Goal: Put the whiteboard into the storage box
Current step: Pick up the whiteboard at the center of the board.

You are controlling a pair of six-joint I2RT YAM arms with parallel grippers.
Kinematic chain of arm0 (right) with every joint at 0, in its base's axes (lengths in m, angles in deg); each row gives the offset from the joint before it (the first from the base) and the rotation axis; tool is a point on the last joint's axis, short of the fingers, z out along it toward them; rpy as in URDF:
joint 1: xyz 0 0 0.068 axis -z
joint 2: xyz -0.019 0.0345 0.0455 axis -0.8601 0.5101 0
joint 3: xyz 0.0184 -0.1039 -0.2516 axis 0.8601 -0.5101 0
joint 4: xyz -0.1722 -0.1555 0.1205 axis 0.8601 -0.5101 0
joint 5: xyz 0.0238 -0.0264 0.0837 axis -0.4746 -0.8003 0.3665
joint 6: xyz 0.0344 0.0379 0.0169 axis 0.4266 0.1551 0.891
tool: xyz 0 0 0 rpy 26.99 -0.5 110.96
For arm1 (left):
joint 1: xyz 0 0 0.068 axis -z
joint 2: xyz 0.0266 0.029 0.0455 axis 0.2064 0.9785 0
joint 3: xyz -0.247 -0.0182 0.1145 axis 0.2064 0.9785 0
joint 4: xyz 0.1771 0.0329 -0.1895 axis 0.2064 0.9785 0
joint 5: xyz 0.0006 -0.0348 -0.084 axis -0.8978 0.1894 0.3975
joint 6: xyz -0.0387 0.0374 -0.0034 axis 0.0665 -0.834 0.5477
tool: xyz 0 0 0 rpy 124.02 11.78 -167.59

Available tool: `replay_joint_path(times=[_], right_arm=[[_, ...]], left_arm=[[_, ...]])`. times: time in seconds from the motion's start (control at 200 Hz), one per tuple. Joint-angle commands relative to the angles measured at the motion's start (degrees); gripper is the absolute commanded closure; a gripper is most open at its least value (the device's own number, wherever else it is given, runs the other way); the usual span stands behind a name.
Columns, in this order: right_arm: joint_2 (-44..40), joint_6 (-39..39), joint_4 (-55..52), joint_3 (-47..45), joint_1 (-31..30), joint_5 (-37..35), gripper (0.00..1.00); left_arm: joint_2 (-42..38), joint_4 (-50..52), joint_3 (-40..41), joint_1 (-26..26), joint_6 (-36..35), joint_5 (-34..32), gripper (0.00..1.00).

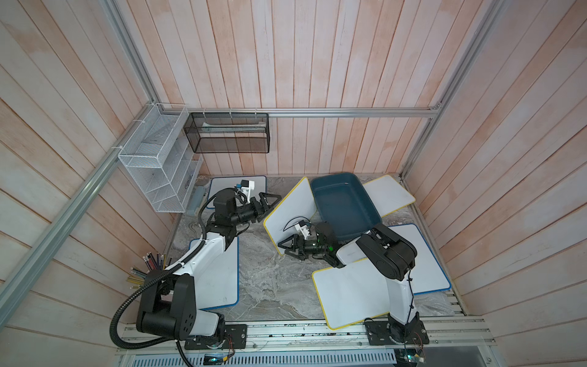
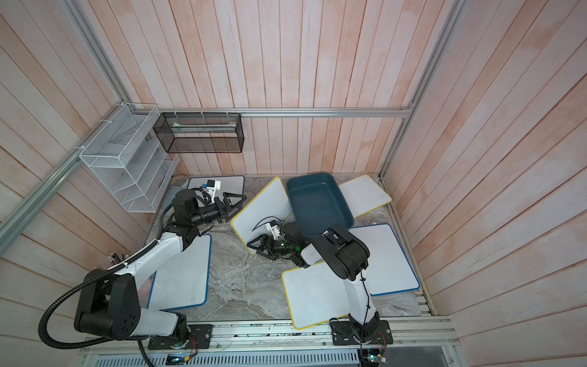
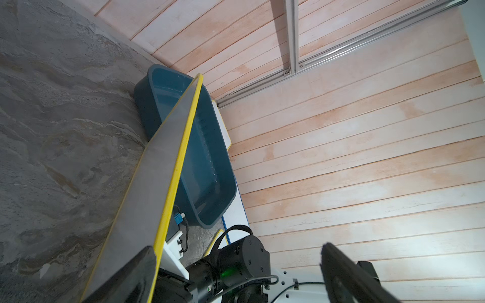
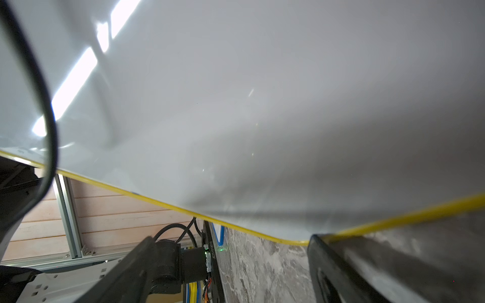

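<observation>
Showing a yellow-rimmed whiteboard on a marbled table, tilting up off its lower edge and leaning its upper edge on the left rim of the empty teal storage box, far right; not yet lying inside. Showing the left gripper hovering at the board's left edge, jaws gaping fully, gripping nothing. Showing the right gripper at the board's near corner, jaws standing almost as wide, rim between them, not clamping. Probably calling for a 2-handed lift: closing both jaws squarely on the rim, raising both ends together, clearing the box's lip, aligning long sides before lowering flat.
</observation>
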Motion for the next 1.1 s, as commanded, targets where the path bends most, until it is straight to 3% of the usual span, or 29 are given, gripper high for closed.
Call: replay_joint_path(times=[0.0,0.175,0.34,0.475,0.55,0.73,1.09], right_arm=[[1.6,-1.5,2.9,2.3,0.5,-0.6,0.09],[1.7,-1.7,3.1,2.3,0.9,-0.1,0.09],[1.4,-2.4,2.2,2.0,1.1,-0.4,0.09],[1.2,-2.8,1.3,1.9,1.2,-0.6,0.09],[1.0,-2.8,1.2,1.9,1.2,-0.7,0.09],[0.1,-4.2,-1.2,2.4,1.1,-0.9,0.09],[0.1,-4.7,-2.3,2.8,1.2,-0.9,0.09]], left_arm=[[2.7,8.2,3.5,2.1,2.9,3.9,0.00],[3.5,0.6,6.7,3.1,8.2,5.5,0.00],[3.7,4.5,6.2,3.1,4.8,4.1,0.01],[3.9,11.8,3.5,3.2,-1.5,0.5,0.25],[4.4,14.1,2.2,3.2,-3.9,-0.8,0.44],[4.3,19.3,0.1,3.2,-8.3,-3.6,0.52],[2.4,26.9,-2.0,3.1,-15.1,-10.1,0.83]])
